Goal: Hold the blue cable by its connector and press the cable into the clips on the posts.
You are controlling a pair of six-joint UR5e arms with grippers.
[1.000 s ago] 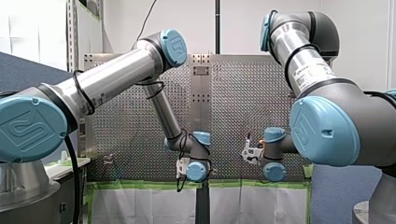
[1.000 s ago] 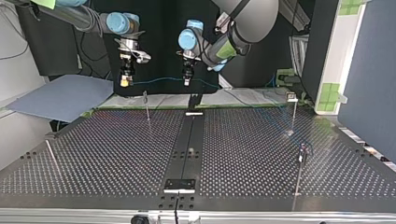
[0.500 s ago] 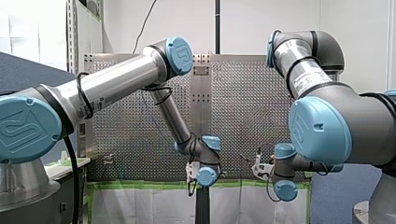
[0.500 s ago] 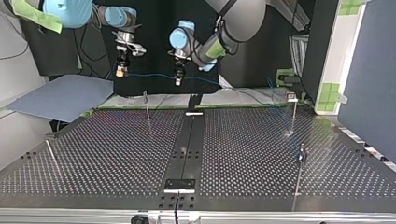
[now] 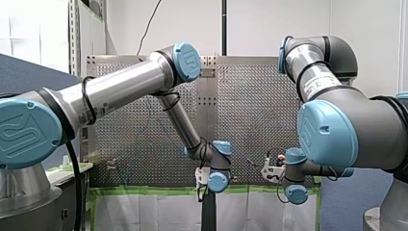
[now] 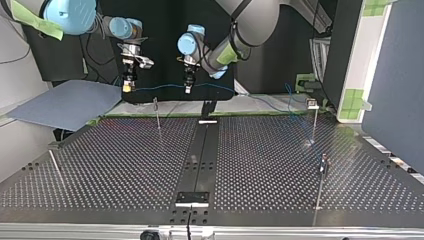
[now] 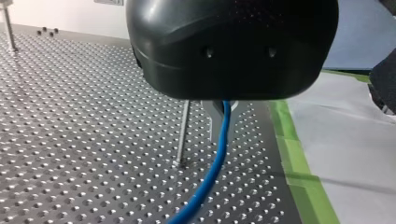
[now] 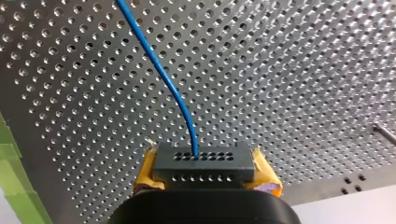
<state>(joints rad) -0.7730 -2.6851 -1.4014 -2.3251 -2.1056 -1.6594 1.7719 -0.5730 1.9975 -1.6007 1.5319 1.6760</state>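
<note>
The blue cable (image 6: 156, 88) hangs above the table's far edge, strung between my two grippers. My right gripper (image 8: 204, 174) has its yellow pads (image 8: 264, 173) shut on the cable's black connector (image 8: 204, 161); it is at the top view's left (image 6: 128, 86). My left gripper (image 7: 222, 129) is shut on the cable (image 7: 219, 158) further along and appears in the top view (image 6: 188, 88) as well. A thin post with a clip (image 6: 156, 103) stands just below the strung cable, apart from it. Another clip post (image 6: 312, 105) stands at the top view's right.
The perforated table (image 6: 125, 165) has a dark centre strip (image 6: 200, 160). More thin posts stand near the front right (image 6: 321, 180) and lean at the left (image 6: 55, 167). A blue sheet (image 6: 65, 102) lies at the far left. Slack cable trails toward a green-taped box (image 6: 305, 82).
Both grippers have carried the strung cable toward the top view's left, dipping. In the front view both wrists have shifted right and lower.
</note>
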